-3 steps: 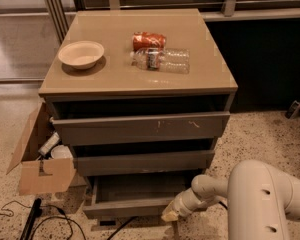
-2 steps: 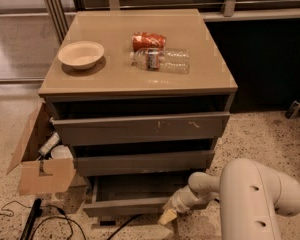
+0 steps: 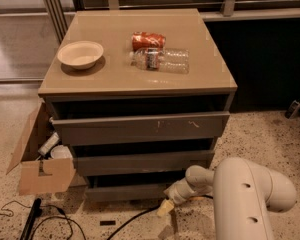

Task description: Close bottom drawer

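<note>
Speckled floor [image 3: 270,144]. The bottom drawer [image 3: 122,192] of the cabinet [image 3: 202,81] stands slightly out. The end effector [image 3: 166,207] sits low beside the drawer front's right end; whether it is open cannot be told.

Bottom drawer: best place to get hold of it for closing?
Nothing to pinch: the bottom drawer has a flat, handleless front and is only slightly open. The best bet is probably its top edge, or just the front face, coming straight from the front. The gripper is low by that front's right end.
</note>
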